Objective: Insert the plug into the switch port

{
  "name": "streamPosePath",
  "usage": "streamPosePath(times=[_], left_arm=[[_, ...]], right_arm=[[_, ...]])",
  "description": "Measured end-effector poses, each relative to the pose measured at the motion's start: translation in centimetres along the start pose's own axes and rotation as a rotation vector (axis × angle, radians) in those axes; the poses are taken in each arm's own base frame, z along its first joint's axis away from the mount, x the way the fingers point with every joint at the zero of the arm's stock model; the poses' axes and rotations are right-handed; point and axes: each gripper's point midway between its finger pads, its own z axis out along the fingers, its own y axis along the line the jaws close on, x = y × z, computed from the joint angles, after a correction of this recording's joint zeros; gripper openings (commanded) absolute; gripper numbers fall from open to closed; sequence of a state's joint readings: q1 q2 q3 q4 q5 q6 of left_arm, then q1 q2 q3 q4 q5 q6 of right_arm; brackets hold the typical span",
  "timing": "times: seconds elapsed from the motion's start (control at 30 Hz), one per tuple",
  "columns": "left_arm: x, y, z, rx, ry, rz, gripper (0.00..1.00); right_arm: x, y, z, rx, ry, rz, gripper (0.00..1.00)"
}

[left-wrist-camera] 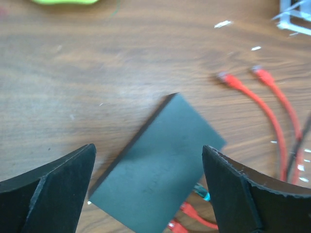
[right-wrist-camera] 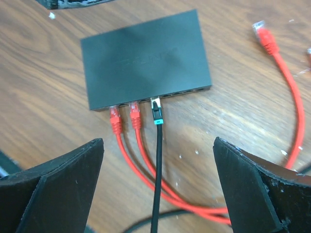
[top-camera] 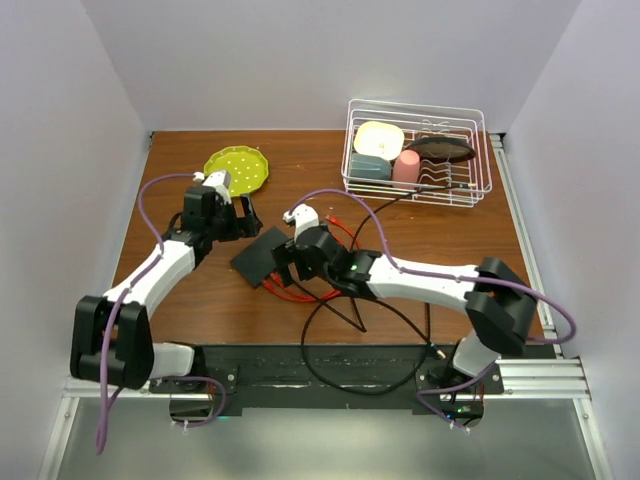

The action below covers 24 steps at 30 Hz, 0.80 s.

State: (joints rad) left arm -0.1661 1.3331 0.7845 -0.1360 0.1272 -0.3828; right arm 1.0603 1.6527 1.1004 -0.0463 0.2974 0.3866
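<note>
The flat black switch (right-wrist-camera: 146,58) lies on the wooden table, its row of switch ports (right-wrist-camera: 180,92) on the edge facing my right wrist. A black plug (right-wrist-camera: 156,114) with a teal band sits in one port, beside two red plugs (right-wrist-camera: 115,121) in the neighbouring ports. My right gripper (right-wrist-camera: 158,145) stands open above the black cable, a little back from the plug and touching nothing. My left gripper (left-wrist-camera: 148,150) is open above the switch (left-wrist-camera: 158,170), its fingers (left-wrist-camera: 58,189) wide apart on either side of the box. From above, both grippers (top-camera: 240,215) (top-camera: 290,260) flank the switch (top-camera: 258,257).
Two loose red plugs (left-wrist-camera: 228,80) lie right of the switch, their cables curving toward the arms. A yellow-green plate (top-camera: 237,168) sits at the back left. A white wire dish rack (top-camera: 417,150) with cups and bowls stands at the back right. Black cable loops lie near the front edge (top-camera: 350,330).
</note>
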Motion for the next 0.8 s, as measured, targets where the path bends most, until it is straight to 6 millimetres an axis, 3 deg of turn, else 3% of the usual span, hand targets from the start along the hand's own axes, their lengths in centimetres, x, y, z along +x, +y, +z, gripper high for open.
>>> streamPosePath(times=[0.23,0.5,0.8], left_arm=[[-3.2,-4.3,-3.4,0.21,-0.143,0.022,1.0],[-6.1,-8.5,-7.6,0.42,-0.298,0.051,1.0],[-7.6,-10.4,-10.3,0.519,-0.393,0.061,1.0]], right_arm=[[-1.4,-1.2,-4.6,-0.015,-0.086,0.047,0.99],[-1.7,-3.3,-8.0,0.021,-0.143,0.084,0.99],[-3.4,-5.7,-12.4,0.084,-0.223,0.116,0.98]])
